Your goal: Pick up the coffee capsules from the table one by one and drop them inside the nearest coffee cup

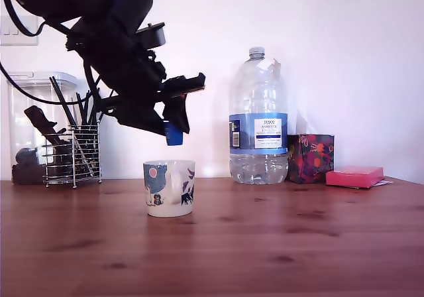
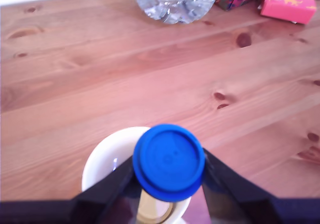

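The coffee cup (image 1: 169,187), a white mug with blue pictures and a pink circle, stands on the wooden table. Directly above its mouth hangs a dark blue coffee capsule (image 1: 173,134), with my gripper (image 1: 173,131) shut on it. In the wrist view the capsule's round blue face (image 2: 168,161) sits between the two dark fingers (image 2: 114,186), over the mug's white rim (image 2: 100,159). A beige shape (image 2: 150,210) shows inside the mug under the capsule; I cannot tell what it is.
A large water bottle (image 1: 258,121) stands behind the mug toward the exterior view's right, then a patterned box (image 1: 311,158) and a flat pink box (image 1: 354,176). At the exterior view's left stand a wire utensil holder (image 1: 73,154) and a clear container (image 1: 30,111).
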